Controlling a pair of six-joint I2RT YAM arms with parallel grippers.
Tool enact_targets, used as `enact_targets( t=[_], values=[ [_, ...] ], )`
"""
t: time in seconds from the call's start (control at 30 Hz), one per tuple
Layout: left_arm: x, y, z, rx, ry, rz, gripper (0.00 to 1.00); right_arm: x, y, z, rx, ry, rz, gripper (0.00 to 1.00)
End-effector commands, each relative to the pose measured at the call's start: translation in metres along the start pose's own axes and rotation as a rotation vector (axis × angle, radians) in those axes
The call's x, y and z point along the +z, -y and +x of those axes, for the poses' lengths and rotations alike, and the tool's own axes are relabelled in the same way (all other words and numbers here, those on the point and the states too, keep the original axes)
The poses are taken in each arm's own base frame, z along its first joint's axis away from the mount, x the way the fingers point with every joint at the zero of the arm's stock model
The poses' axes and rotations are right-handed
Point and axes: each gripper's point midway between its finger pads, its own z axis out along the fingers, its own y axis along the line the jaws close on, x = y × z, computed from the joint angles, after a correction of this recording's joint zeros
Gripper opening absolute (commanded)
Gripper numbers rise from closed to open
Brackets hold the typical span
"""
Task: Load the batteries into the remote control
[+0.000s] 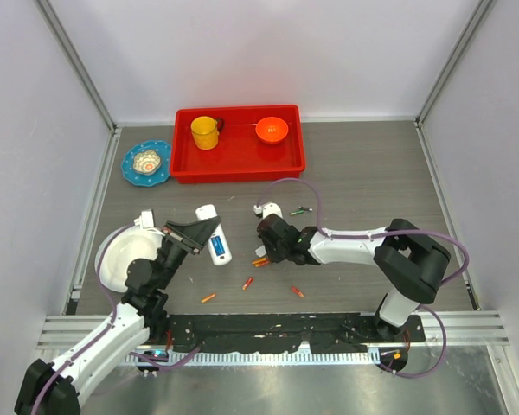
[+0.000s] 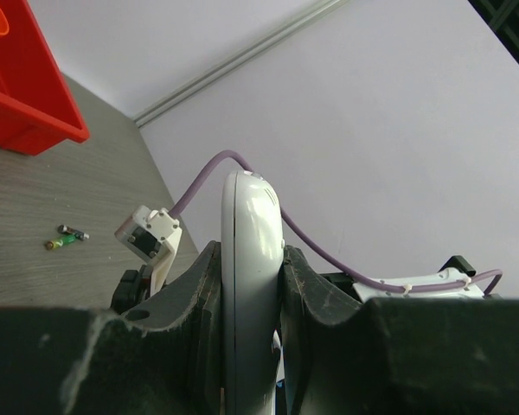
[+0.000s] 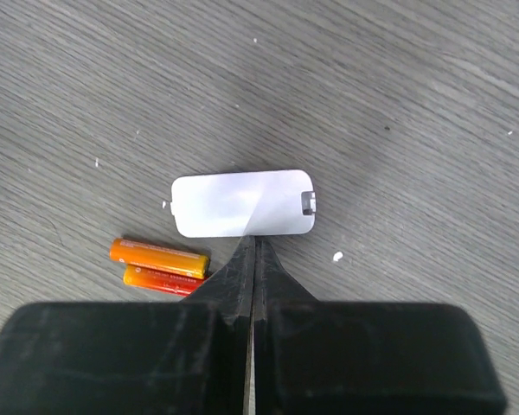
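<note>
Grey wood-grain tabletop (image 3: 398, 86), matt and lightly specked, w/ plain white walls behind.

1. Status
- Left gripper (image 2: 253, 285): clamped on the slim white plastic remote control w/ rounded ends (image 2: 251, 207), held edge-on above the table. The blue patch shows in the top view only.
- Right gripper (image 3: 253, 249): jaws fully together, nothing btwn them. Tips sit at the near long edge of the flat white plastic cover piece (image 3: 242, 203). Whether they touch it cannot be settled from this angle.
- Two small orange cylindrical batteries (image 3: 160, 257) lie side by side, touching, just beside the tips. More lie scattered nearby in the top view.

2. Step in hand (judged): pick up the white cover w/ the right gripper.
- Re-open the jaws before any descent; closed tips can only push.
- Shift and centre over the cover.
- Close across its mid-length, jaws square to its axis, so it does not pivot.
- Keep the batteries outside the jaws to avoid a double pick.

3. Materials
- Batteries: glossy wrap, hard, round, prob. quick to roll on this surface.
- Cover: thin, smooth, rounded corners, small latch tab at one end; slides easily if nudged.
- Remote: smooth hard shell, prob. slippery in the jaws.
</note>
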Motion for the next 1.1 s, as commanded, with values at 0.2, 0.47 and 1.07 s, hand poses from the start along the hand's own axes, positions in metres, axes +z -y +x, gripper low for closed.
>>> enact_targets(
  t=[0.2,0.47,1.07],
  values=[
    [-0.001,-0.001,-0.002,-0.002,0.016,0.01,0.0,0.01,-0.021,-0.021,0.032,0.034,-0.048,0.01],
    [0.0,-0.003,-0.001,0.0,0.013,0.005,0.0,0.02,-0.028,-0.031,0.031,0.037,-0.048,0.01],
    [0.002,0.006,-0.004,0.012,0.016,0.034,0.0,-0.024,-0.02,-0.083,-0.118,0.162,-0.114,0.54]
  ],
)
